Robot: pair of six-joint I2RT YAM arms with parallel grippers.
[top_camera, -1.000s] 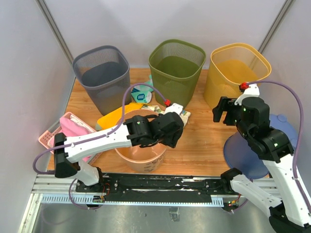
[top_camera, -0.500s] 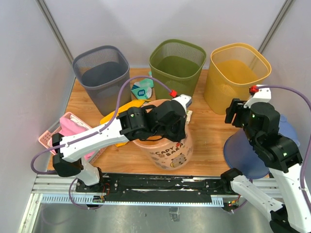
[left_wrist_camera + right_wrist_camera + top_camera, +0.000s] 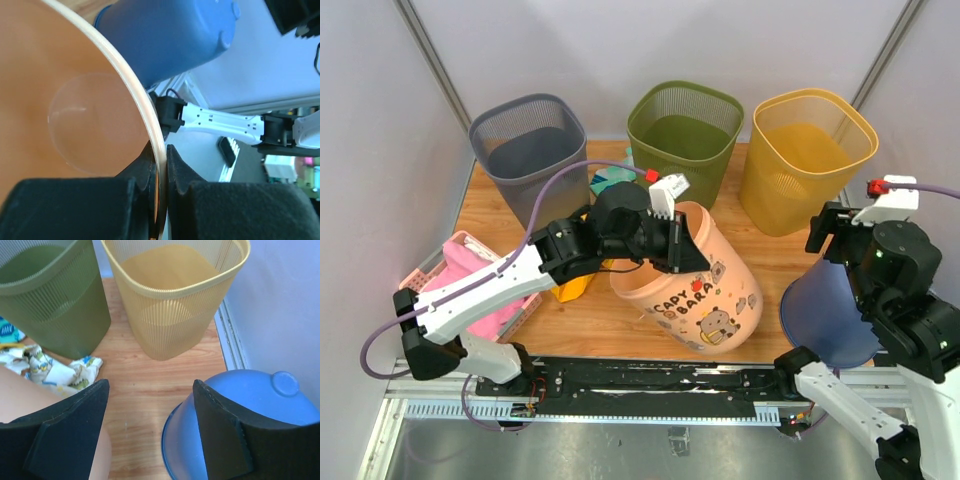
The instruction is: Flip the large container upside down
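The right hand (image 3: 150, 390) hangs over the wooden worktop (image 3: 145, 372), fingers (image 3: 65, 435) spread wide. Ahead stand a green mesh bin (image 3: 50, 300) and a yellow mesh bin (image 3: 175, 295); a blue tub (image 3: 260, 415) sits lower right.

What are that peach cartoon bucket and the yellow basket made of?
The peach bucket looks like smooth, slightly glossy plastic, judging by its thin moulded rim and printed cartoon. The yellow basket seems plastic too, matte, with a fine ribbed mesh wall that lets light through.
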